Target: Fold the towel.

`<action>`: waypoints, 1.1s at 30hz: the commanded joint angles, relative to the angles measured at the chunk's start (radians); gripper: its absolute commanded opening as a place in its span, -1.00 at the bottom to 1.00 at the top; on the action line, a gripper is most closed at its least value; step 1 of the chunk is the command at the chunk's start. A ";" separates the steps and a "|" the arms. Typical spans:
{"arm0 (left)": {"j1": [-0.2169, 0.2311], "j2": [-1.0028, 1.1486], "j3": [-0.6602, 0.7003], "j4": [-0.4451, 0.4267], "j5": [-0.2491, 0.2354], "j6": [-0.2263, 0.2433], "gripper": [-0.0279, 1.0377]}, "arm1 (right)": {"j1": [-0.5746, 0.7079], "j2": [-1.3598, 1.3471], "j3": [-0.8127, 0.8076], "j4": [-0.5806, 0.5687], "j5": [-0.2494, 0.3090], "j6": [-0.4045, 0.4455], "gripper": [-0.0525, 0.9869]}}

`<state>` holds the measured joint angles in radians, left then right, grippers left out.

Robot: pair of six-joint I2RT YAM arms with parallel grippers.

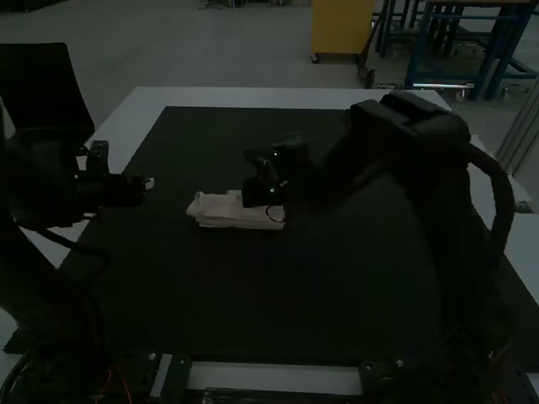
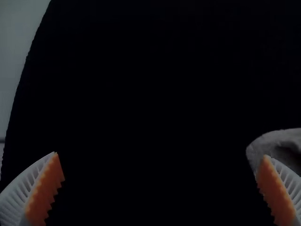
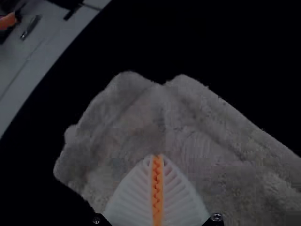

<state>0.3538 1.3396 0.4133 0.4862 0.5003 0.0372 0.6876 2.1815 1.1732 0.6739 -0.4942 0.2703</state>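
In the high view my left gripper [image 1: 148,183] is to the left of the pale towel [image 1: 232,211], apart from it. My right gripper [image 1: 271,200] is over the towel's right part, hiding some of it. The towel lies as a narrow folded bundle. My left gripper [image 2: 161,155] is wide open with nothing between its fingers, and a towel edge [image 2: 273,139] shows beside one finger. From the right wrist, my right gripper [image 3: 157,156] has its pads pressed together over the towel [image 3: 197,136], with no cloth visible between them. Whether its tips touch the towel I cannot tell.
A dark mat [image 1: 278,295] lies under the towel, bordered by the white tabletop [image 1: 286,98]. The right arm's forearm [image 1: 345,172] reaches in over the mat from the right. A dark chair back [image 1: 46,88] stands beyond the table's left edge.
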 commanded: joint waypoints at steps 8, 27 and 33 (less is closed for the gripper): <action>-0.203 -0.102 0.363 -0.112 -0.055 -0.143 0.87 | -0.253 -0.552 0.091 -0.123 0.048 0.027 -0.94; -0.334 -0.752 0.366 -0.242 -0.097 -0.306 0.87 | -0.789 -1.844 -0.199 -0.260 0.043 0.150 0.04; -0.329 -1.074 0.251 -0.239 -0.149 -0.339 0.87 | -0.787 -2.082 -0.244 -0.306 0.158 0.136 0.32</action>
<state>0.0196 0.3626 0.6956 0.2455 0.3988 -0.2752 -0.0895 0.1455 0.9451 0.3779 -0.4057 0.3977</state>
